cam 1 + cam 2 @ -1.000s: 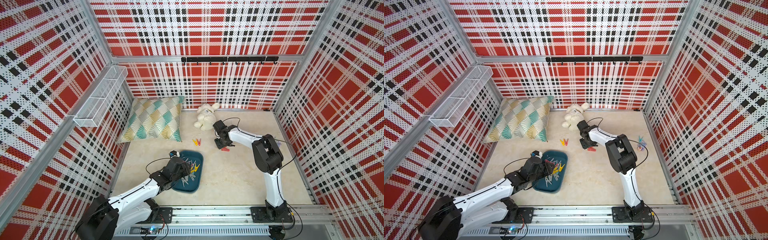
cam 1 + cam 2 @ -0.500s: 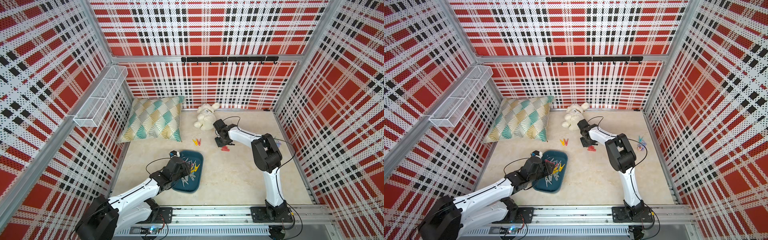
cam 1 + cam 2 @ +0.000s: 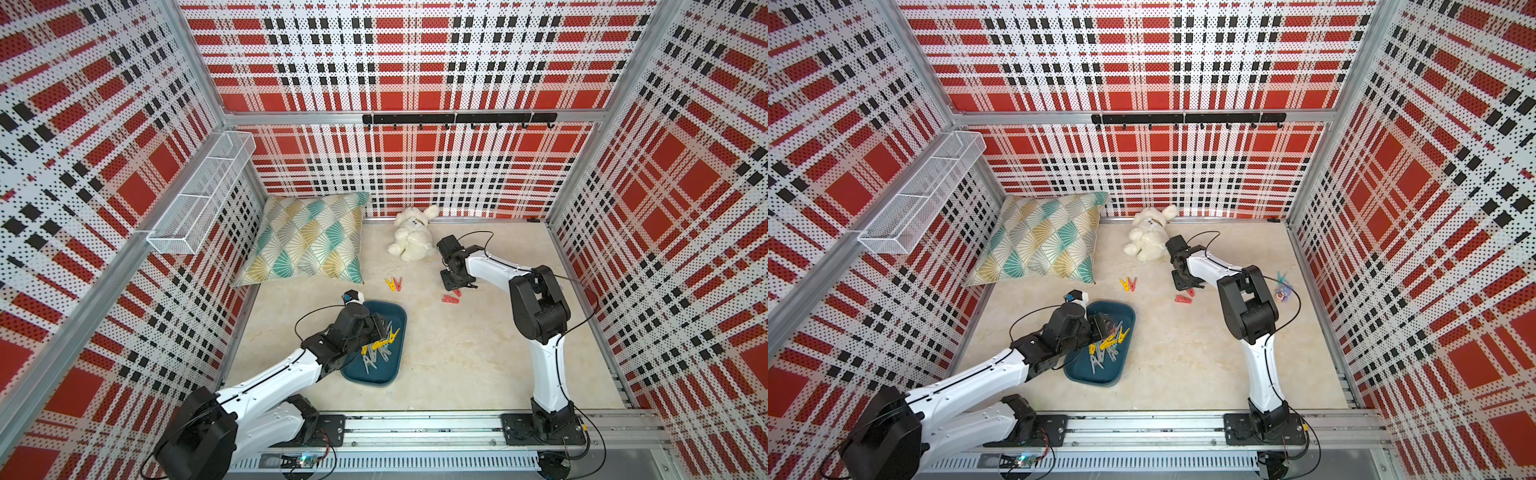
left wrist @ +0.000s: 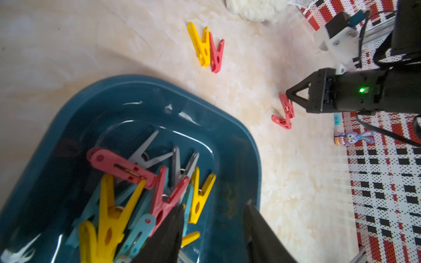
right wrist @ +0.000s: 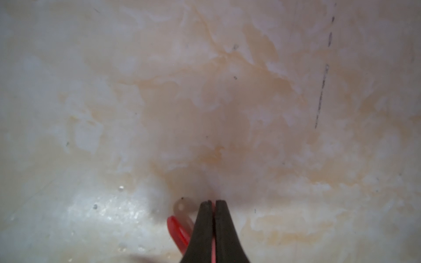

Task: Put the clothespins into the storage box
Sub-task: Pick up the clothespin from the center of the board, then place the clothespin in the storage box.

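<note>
The dark teal storage box [image 3: 384,376] [image 3: 1096,376] [image 4: 136,98] lies front left and holds several clothespins [image 3: 378,349] [image 3: 1106,347] [image 4: 136,182] in red, yellow, light blue and grey. My left gripper [image 3: 380,328] [image 4: 211,227] hangs open over the box with nothing held between the fingers. At mid-floor my right gripper [image 3: 455,286] [image 3: 1187,286] [image 5: 211,202] points down, shut on a red clothespin [image 4: 287,105] [image 5: 177,230]; a red strip shows between the jaws. A second red one [image 3: 449,299] [image 4: 281,121] lies beside it. A yellow and red pair [image 3: 393,284] [image 4: 206,47] lies behind the box.
A patterned pillow [image 3: 307,241] leans in the back left corner, and a white plush toy [image 3: 411,237] lies just behind the right gripper. A white wire basket [image 3: 199,195] hangs on the left wall. A small bunny figure [image 3: 1283,293] and a light blue peg [image 3: 1281,277] lie by the right wall.
The right gripper's jaws have closed on the red clothespin on the floor. The left arm has stayed over the box.
</note>
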{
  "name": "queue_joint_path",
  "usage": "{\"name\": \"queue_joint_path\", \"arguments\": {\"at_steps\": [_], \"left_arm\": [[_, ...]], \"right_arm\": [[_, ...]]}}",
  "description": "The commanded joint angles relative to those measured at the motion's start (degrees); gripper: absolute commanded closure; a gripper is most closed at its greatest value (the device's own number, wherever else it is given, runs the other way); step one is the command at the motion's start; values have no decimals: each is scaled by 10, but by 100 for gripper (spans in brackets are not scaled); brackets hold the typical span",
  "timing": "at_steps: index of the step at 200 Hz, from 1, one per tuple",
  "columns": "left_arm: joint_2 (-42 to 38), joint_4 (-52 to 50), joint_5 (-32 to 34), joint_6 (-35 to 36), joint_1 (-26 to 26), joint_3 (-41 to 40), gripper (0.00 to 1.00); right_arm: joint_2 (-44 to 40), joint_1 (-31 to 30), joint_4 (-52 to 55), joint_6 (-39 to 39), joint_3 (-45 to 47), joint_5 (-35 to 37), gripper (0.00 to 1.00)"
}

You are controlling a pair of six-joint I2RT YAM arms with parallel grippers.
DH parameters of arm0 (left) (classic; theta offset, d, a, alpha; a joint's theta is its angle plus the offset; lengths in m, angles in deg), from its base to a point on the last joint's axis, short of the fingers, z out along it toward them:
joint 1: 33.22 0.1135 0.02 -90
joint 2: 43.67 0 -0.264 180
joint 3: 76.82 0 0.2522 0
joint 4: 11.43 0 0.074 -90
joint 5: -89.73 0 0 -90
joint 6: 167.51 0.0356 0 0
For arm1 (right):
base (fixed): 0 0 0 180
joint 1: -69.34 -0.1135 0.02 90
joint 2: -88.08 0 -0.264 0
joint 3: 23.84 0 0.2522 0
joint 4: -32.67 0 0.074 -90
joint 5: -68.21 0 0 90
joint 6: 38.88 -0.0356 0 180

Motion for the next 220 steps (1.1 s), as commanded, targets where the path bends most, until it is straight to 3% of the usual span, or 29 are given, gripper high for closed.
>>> {"name": "queue_joint_path", "arguments": {"at_steps": [1, 106, 159, 220], "left_arm": [[15, 26, -9, 20, -8, 32, 51], [102, 136, -30, 25, -56, 89, 50], [132, 148, -26, 28, -67, 100, 50], [149, 143, -18, 37, -70, 112, 50]], "right_arm": [[-55, 2, 5, -19, 10, -10, 100], [-186, -10, -144, -162, 136, -369, 100], [-191, -47, -196, -242, 147, -446, 99], [-191, -79, -200, -263, 132, -460, 98]]}}
